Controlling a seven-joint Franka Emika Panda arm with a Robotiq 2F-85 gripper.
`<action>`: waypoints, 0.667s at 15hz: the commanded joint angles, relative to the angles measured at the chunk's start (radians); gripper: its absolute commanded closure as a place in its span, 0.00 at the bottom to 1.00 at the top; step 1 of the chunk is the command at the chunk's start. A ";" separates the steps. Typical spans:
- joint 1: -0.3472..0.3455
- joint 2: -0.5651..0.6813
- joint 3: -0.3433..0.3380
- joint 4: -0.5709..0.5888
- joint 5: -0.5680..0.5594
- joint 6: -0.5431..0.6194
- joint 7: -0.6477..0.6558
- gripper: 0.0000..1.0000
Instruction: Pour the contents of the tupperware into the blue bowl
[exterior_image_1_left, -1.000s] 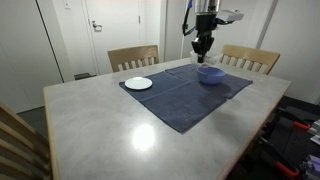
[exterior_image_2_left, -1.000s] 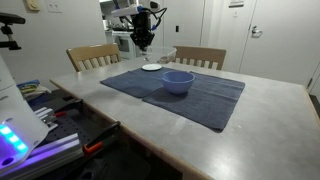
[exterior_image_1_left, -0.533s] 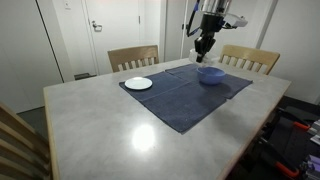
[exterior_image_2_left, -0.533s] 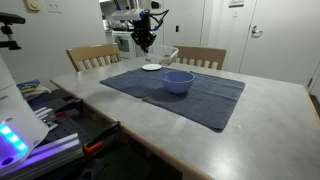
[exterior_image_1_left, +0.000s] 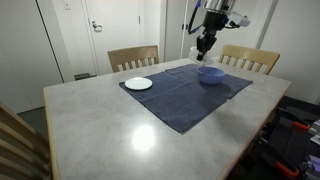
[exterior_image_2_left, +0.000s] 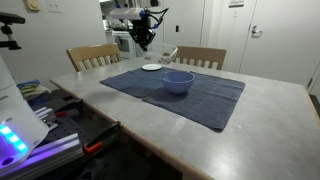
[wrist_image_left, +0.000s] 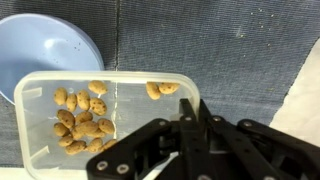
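Note:
In the wrist view, my gripper (wrist_image_left: 195, 108) is shut on the right wall of the clear tupperware (wrist_image_left: 40, 110). The tupperware holds small brownish bits (wrist_image_left: 82, 118) gathered at its left side, with two near the right wall. The blue bowl (wrist_image_left: 40, 50) lies just beyond the tupperware, over the dark cloth. In both exterior views the gripper (exterior_image_1_left: 205, 42) (exterior_image_2_left: 144, 39) is raised above the far end of the table, near the blue bowl (exterior_image_1_left: 210, 74) (exterior_image_2_left: 178, 81). The tupperware shows faintly whitish beside the gripper (exterior_image_1_left: 193, 53).
A dark blue cloth (exterior_image_1_left: 180, 95) (exterior_image_2_left: 200, 98) covers part of the grey table (exterior_image_1_left: 110, 130). A flat white plate (exterior_image_1_left: 139, 83) (exterior_image_2_left: 152, 67) sits on the cloth's corner. Two wooden chairs (exterior_image_1_left: 133, 57) (exterior_image_1_left: 250, 58) stand at the far side.
The gripper has risen a little with the tupperware in it and shifted slightly. The bowl and the plate have not moved.

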 joint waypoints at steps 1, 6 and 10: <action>0.005 -0.035 -0.012 -0.045 0.064 0.052 -0.084 0.98; 0.013 -0.032 -0.021 -0.066 0.192 0.123 -0.205 0.98; 0.015 -0.035 -0.020 -0.091 0.348 0.188 -0.350 0.98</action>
